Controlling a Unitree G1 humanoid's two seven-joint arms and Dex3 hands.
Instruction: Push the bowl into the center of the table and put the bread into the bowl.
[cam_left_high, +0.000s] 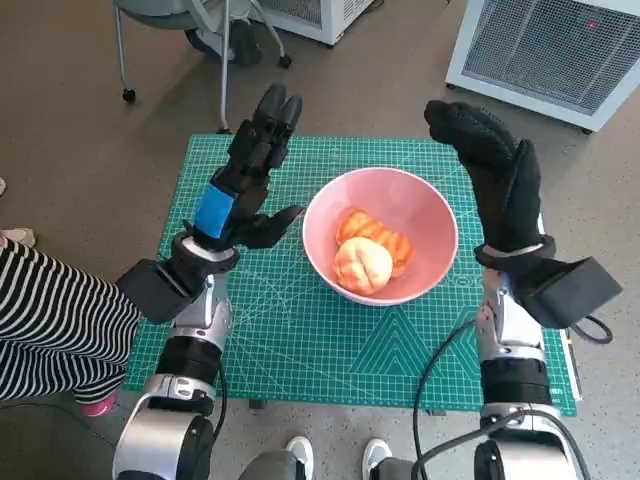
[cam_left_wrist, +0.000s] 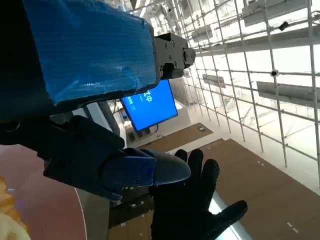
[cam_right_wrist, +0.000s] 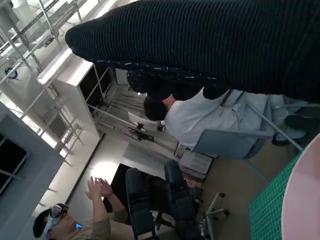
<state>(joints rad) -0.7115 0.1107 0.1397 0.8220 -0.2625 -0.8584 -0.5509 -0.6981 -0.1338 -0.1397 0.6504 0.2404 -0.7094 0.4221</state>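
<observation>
A pink bowl (cam_left_high: 432, 215) stands near the middle of the green cutting mat (cam_left_high: 290, 340), with the orange-brown bread (cam_left_high: 368, 252) lying inside it. My left hand (cam_left_high: 250, 170) is raised beside the bowl's left side, fingers stretched out and apart, holding nothing. My right hand (cam_left_high: 495, 175) in its black glove is raised to the right of the bowl, fingers extended, holding nothing. In the left wrist view the pink bowl's edge (cam_left_wrist: 45, 210) and the gloved right hand (cam_left_wrist: 192, 205) show. In the right wrist view the glove (cam_right_wrist: 210, 45) and the bowl's rim (cam_right_wrist: 305, 200) show.
A white unit with a grille (cam_left_high: 550, 50) stands on the floor beyond the table's far right. A chair's legs (cam_left_high: 200, 40) are at the far left. A person's striped sleeve (cam_left_high: 50, 320) is at the left edge. People (cam_right_wrist: 200, 115) sit and stand nearby in the right wrist view.
</observation>
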